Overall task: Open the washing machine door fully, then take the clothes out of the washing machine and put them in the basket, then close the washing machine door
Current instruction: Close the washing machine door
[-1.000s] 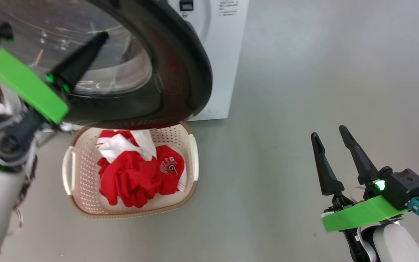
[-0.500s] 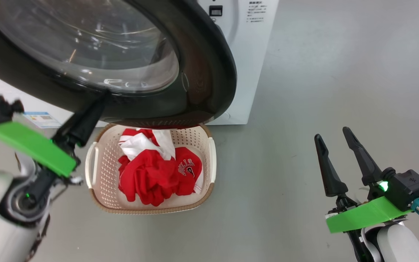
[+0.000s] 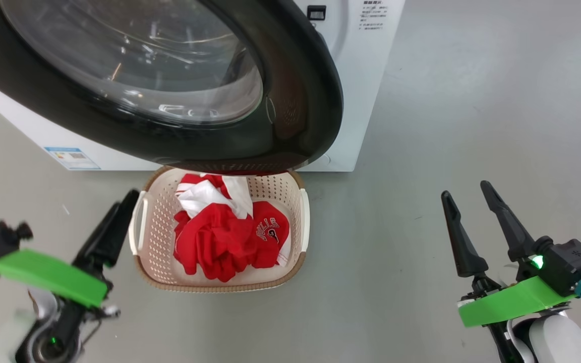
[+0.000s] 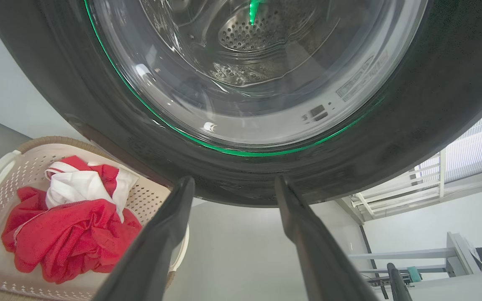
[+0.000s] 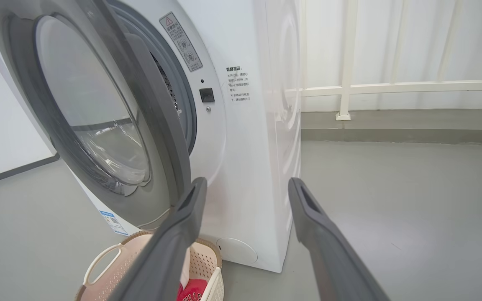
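Looking at the head view first: the washing machine door (image 3: pixel 295 101) hangs partly open off the washing machine (image 3: pixel 366 75), its black rim right over the far end of the basket (image 3: pixel 150 247); the clothes (image 3: pixel 220 242) sit in there as a red and white heap, so by the look of it only the closing is left; the left gripper (image 3: pixel 121 209) is low, just beside the basket's left side; the right gripper (image 3: pixel 466 190) is well off to the side, fingers spread, nothing between them; left wrist view: the left fingers stand wide apart and empty, tips pointing about level at the lower front of the door rim; probably best to push flat on that rim out near the free edge, not on the glass bulge, and follow through till it catches; right wrist view: the door stands ajar at an angle, with the latch hole showing on the machine's front; hard bits: the door top is cut off, the basket's far rim hides under the door, and glare on the glass means nobody could swear the drum is empty.
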### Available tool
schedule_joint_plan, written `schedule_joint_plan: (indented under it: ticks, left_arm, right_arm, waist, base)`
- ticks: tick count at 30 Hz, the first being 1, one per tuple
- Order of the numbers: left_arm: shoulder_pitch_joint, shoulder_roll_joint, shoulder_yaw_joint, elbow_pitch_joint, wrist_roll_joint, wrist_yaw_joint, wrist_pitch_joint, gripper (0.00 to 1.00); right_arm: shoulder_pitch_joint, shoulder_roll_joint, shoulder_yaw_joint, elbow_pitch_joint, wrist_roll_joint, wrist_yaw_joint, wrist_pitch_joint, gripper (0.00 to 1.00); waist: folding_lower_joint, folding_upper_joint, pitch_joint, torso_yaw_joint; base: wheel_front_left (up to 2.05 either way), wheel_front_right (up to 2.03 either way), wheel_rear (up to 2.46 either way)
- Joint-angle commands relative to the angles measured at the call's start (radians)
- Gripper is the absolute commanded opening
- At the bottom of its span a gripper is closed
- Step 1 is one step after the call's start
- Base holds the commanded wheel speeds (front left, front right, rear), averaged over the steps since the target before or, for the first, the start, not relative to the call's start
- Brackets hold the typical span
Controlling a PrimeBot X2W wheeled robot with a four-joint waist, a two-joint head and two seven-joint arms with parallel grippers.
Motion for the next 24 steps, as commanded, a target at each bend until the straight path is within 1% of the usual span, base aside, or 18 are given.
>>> schedule_joint_plan:
  ticks: [1,3,7,10,14,18,21,24]
  left_arm:
    - [0.008,0.042,0.040,-0.019,0.003,-0.007,-0.019,1.00]
    - [0.036,0.054,0.028,-0.011,0.026,-0.007,-0.049,1.00]
    - [0.080,0.053,0.025,0.004,0.024,-0.007,-0.100,1.00]
    - [0.107,0.059,0.002,0.017,0.064,-0.007,-0.131,1.00]
    - [0.141,0.048,-0.010,0.029,0.092,-0.007,-0.158,1.00]
    - [0.174,0.036,-0.011,0.060,0.143,-0.007,-0.167,1.00]
    - [0.195,0.016,0.037,0.078,0.194,-0.007,-0.169,1.00]
    - [0.220,-0.012,0.112,0.085,0.277,-0.007,-0.169,1.00]
  right_arm:
    - [0.014,-0.011,0.016,-0.024,-0.004,0.006,-0.006,1.00]
    - [0.022,-0.012,0.009,-0.024,-0.004,0.006,-0.006,1.00]
    - [0.040,-0.015,0.001,-0.024,-0.004,0.006,-0.006,1.00]
    - [0.055,-0.015,-0.010,-0.025,-0.005,0.006,-0.006,1.00]
    - [0.068,-0.015,-0.019,-0.025,-0.003,0.006,-0.006,1.00]
    - [0.084,-0.015,-0.030,-0.028,-0.003,0.006,-0.006,1.00]
    - [0.093,-0.017,-0.034,-0.028,-0.002,0.006,-0.006,1.00]
    - [0.100,-0.019,-0.039,-0.028,-0.001,0.006,-0.006,1.00]
  waist:
    - [0.0000,0.0000,-0.002,-0.002]
    - [0.0000,0.0000,-0.005,-0.006]
    - [0.0000,0.0000,-0.013,-0.018]
    - [0.0000,0.0000,-0.017,-0.027]
    - [0.0000,0.0000,-0.022,-0.043]
    - [0.0000,0.0000,-0.028,-0.054]
    - [0.0000,0.0000,-0.034,-0.060]
    - [0.0000,0.0000,-0.038,-0.063]
  base:
    - [0.00,0.00,0.00]
    - [0.00,0.00,0.00]
    - [0.00,0.00,0.00]
    - [0.00,0.00,0.00]
    - [0.00,0.00,0.00]
    - [0.00,0.00,0.00]
    - [0.00,0.00,0.00]
    - [0.00,0.00,0.00]
